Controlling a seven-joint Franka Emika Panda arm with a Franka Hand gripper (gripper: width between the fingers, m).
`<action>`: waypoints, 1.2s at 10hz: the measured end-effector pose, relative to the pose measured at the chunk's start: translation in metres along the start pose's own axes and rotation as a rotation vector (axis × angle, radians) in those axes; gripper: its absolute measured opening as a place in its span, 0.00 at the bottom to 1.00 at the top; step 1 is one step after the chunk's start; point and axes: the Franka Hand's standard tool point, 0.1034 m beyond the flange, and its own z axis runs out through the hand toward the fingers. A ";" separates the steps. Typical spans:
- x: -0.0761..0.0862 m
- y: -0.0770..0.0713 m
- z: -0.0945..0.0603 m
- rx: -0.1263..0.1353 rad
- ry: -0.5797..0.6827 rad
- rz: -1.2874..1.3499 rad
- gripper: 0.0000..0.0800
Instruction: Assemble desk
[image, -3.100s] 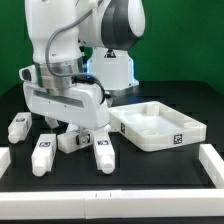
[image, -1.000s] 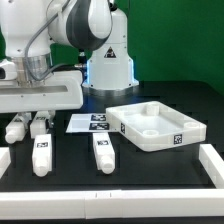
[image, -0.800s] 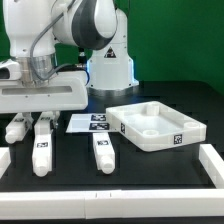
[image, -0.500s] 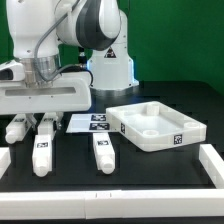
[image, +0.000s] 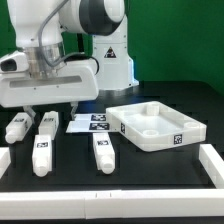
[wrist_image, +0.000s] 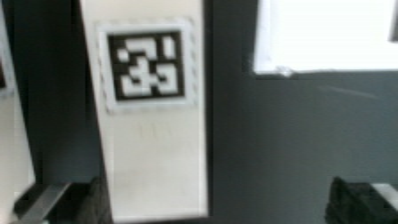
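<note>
Presently the gripper (wrist_image: 214, 200) hangs low over the legs at the exterior view's left; jaws spread wide, nothing held. Wrist view: both fingertips (wrist_image: 63, 202) in shot, a tagged leg (wrist_image: 150, 130) lying lengthwise beneath, nearer one finger than the other, touching neither. Desk top (image: 150, 140) sits open side up on the black table (image: 200, 100) at the exterior view's right. Four loose legs lie well apart from it: rear pair (image: 18, 128) (image: 45, 125), front pair (image: 42, 155) (image: 103, 153). Marker board (image: 88, 123) lies flat between the legs and the desk top.
</note>
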 end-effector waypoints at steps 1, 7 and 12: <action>0.015 -0.015 -0.016 0.007 -0.011 -0.026 0.80; 0.036 -0.043 -0.020 -0.047 0.019 -0.042 0.81; 0.080 -0.058 -0.004 -0.072 -0.001 -0.312 0.81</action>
